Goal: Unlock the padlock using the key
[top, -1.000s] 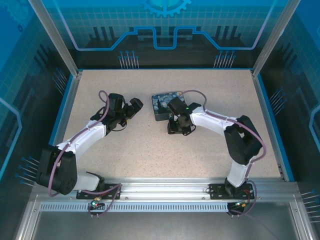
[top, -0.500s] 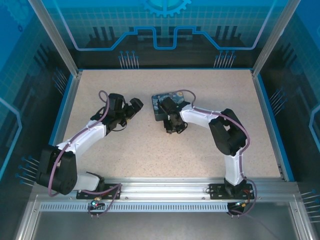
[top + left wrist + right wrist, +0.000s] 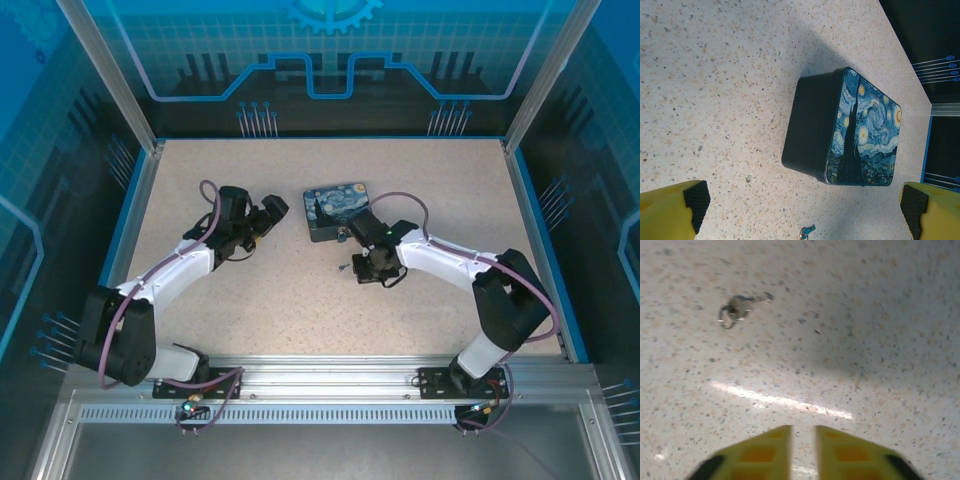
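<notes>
Beige speckled table [image 3: 300,320] is shared by two arms, one printed box, one padlock and one key. The box [image 3: 335,208] — dark-sided, with a night-sky painting on its lid — is seen lying flat towards the middle of the table, between the two grippers.

The left gripper [image 3: 273,212] is held just to the left of the box and pointed at it. In the left wrist view its two black pads [image 3: 696,199] are spread to the far edges of the picture; the jaws are fully apart and nothing is gripped between them.

The right gripper [image 3: 365,271] is held low over the table on the near side of the box. Its two yellow fingers [image 3: 771,446] are drawn almost together, a narrow slit being left between them, and nothing is held in that slit.

One key [image 3: 737,310] on a small ring is seen lying flat on the bare table, just ahead of the right fingertips and apart from them. From above it is placed near the box's front edge, untouched by either gripper.

A small blue padlock can be made out against the near side of the box.
</notes>
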Available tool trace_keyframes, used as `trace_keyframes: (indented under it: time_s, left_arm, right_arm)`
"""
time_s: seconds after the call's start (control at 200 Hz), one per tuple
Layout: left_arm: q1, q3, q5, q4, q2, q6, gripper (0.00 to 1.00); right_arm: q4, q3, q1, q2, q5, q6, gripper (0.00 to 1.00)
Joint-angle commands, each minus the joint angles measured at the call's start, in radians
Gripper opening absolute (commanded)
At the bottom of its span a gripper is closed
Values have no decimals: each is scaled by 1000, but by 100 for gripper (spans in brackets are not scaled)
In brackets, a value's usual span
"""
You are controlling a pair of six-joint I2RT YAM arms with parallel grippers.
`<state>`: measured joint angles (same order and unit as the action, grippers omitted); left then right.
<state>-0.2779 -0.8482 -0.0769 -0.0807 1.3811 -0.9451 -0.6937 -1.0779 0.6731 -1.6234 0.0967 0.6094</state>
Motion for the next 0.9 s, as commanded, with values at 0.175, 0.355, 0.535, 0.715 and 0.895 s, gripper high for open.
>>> trace_keyframes:
  time_s: [0.175, 0.355, 0.535, 0.715, 0.895]
  left_arm:
    - [-7, 6, -20, 1, 6, -24, 99]
    - [-7, 9, -14, -7, -7, -20, 99]
    - [-7, 8, -12, -11, -7, -21, 99]
    - [-8, 6, -15, 0, 1, -26, 99]
    - [-7, 3, -21, 3, 9, -28, 99]
  right_arm:
    - [34, -227, 3, -194, -19, -32, 33]
    - [49, -324, 7, -315, -45, -46, 31]
    - [54, -343, 19, -388, -57, -54, 28]
    - [67, -241, 26, -367, -72, -59, 26]
    - [53, -49, 26, -197, -70, -66, 23]
